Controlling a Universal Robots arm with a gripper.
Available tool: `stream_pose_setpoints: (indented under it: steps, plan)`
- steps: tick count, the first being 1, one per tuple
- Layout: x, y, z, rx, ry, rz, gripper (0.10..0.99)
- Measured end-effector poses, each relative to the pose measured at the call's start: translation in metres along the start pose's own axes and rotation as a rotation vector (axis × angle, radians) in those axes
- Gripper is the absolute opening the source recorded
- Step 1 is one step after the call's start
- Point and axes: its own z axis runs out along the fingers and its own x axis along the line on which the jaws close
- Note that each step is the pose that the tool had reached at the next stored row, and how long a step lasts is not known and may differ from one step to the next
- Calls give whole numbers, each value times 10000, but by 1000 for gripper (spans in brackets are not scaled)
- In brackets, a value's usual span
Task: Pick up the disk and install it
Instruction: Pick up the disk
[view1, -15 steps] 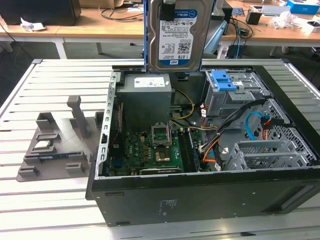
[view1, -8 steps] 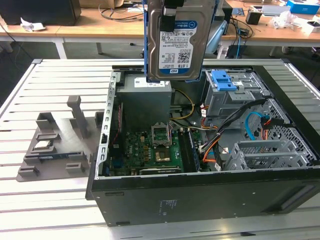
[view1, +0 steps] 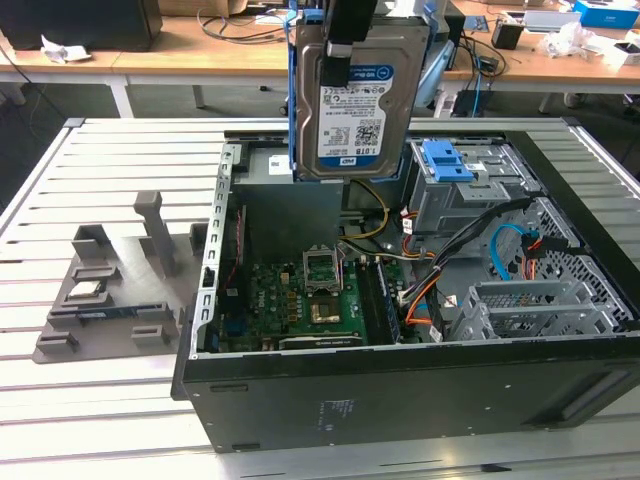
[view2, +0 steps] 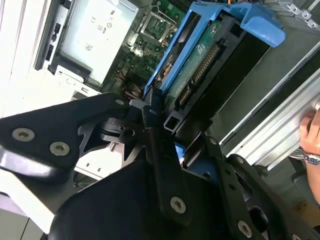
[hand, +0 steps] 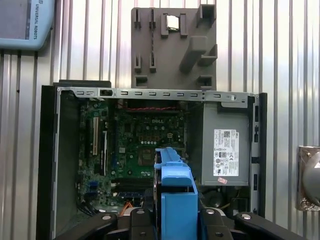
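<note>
Bright, even light from overhead fills all three views. The ribbed bench (view1: 60, 380) gleams pale and washes out to white beside the jaws in the second wrist view. The disk (view1: 360, 110) clamped in the jaws is evenly lit. Beneath them, the computer case (view1: 400, 390) interior lies in soft shadow.

Looks like a robot lab or workshop: slatted metal table (view1: 100, 400), wooden desks (view1: 200, 60) with cables (view1: 240, 25) behind, an opened computer case (view1: 400, 390), a grey parts holder (view1: 110, 290).
</note>
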Motion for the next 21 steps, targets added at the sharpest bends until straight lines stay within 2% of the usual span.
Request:
stream_pose_setpoints:
  steps: [10, 21]
  plan:
    - [178, 4, 2, 0, 1, 0, 365]
    - [337, 7, 12, 0, 0, 0, 365]
